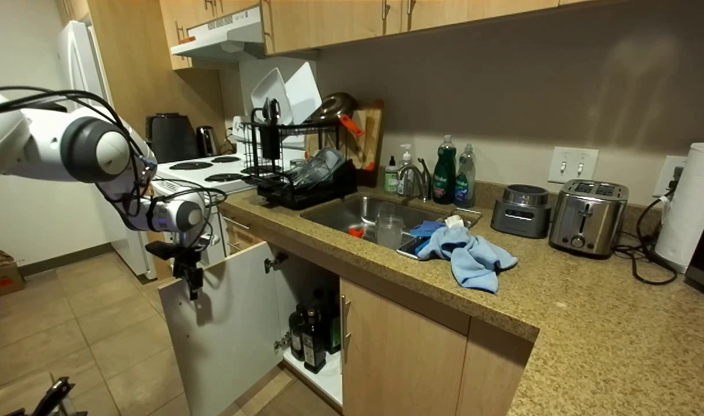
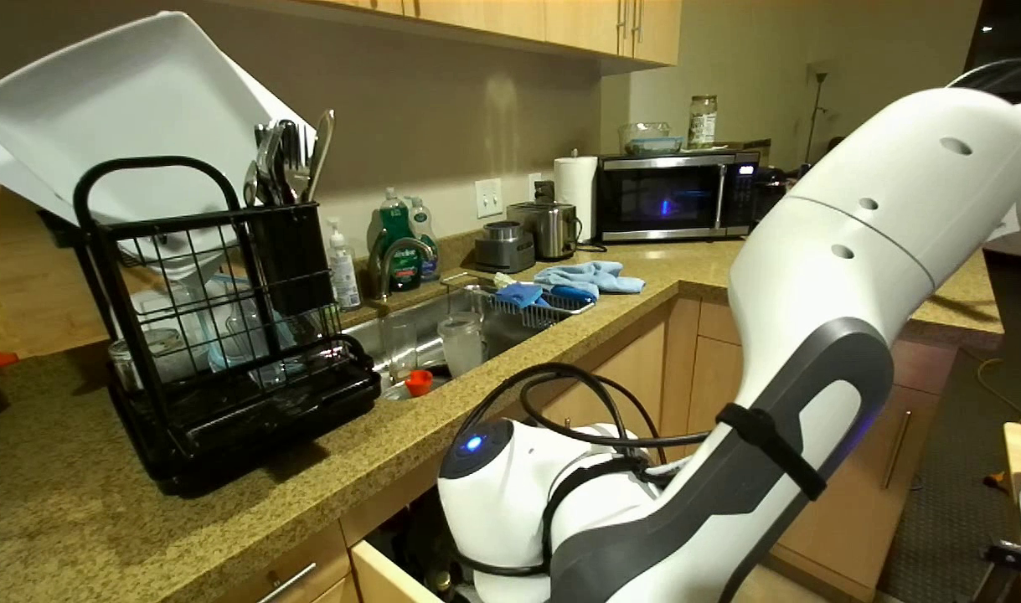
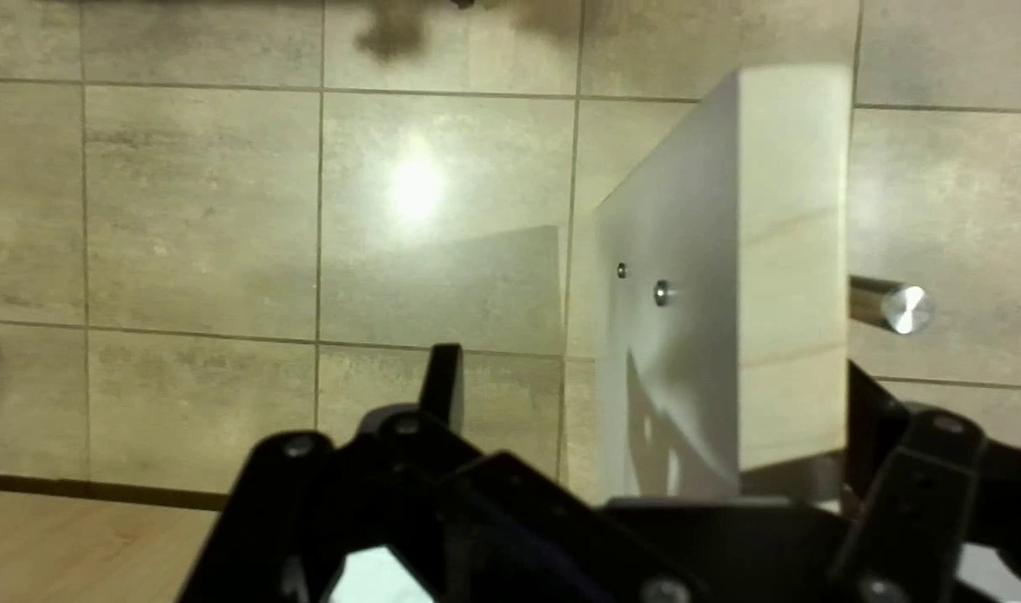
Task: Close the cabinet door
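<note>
Cabinet door [image 1: 230, 335]: stands open at lower left of an exterior view; shows a plain white inner face; hangs by two metal hinges [image 1: 275, 263] along the right side; presents a pale top edge right of centre in the wrist view.
Door handle [image 3: 908, 310]: metal bar; juts from the outer face, right of that edge in the wrist view.
Gripper [image 3: 655, 377]: spread, astride the door at the bottom of the wrist view; leaves a gap between the finger [image 3: 443, 385] at left of frame and the inner face; contact with the outer face impossible to tell.
Robot arm [image 1: 97, 144]: white and grey; enters from the left edge of an exterior view.
Bottles [image 1: 313, 346]: dark, upright; stand inside the cabinet [image 1: 328, 379], below centre of an exterior view.
Neighbouring door [image 1: 403, 352]: wood-fronted, closed; at lower centre of an exterior view.
Cloth [image 1: 473, 260]: light blue, crumpled; lies right of centre on the speckled countertop [image 1: 634, 329].
Toaster [image 1: 588, 225]: metal; stands at right of an exterior view.
</note>
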Available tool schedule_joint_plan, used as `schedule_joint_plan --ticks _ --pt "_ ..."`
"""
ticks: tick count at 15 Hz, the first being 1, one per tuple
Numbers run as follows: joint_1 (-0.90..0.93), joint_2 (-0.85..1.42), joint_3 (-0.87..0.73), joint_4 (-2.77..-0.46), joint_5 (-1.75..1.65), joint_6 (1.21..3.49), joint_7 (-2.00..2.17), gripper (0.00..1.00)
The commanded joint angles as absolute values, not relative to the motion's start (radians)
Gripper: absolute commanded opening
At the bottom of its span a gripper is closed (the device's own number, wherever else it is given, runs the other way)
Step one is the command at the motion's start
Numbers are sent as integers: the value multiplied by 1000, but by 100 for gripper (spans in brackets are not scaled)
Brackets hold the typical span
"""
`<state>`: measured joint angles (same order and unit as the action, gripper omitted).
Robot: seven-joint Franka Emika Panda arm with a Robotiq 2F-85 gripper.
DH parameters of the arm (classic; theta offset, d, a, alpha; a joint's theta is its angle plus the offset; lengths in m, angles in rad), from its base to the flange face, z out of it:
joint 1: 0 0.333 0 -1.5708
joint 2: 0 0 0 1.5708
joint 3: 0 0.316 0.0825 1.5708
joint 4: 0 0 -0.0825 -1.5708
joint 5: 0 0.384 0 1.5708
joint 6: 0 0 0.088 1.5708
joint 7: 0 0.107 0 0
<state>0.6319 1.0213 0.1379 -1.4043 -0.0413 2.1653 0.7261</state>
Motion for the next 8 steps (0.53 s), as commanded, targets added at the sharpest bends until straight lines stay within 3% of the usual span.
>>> schedule_joint_plan --ticks 1,8 --pt "629 964 91 -1491 -41 2113 744 100" --pt "627 933 25 -1530 -73 2047 759 100"
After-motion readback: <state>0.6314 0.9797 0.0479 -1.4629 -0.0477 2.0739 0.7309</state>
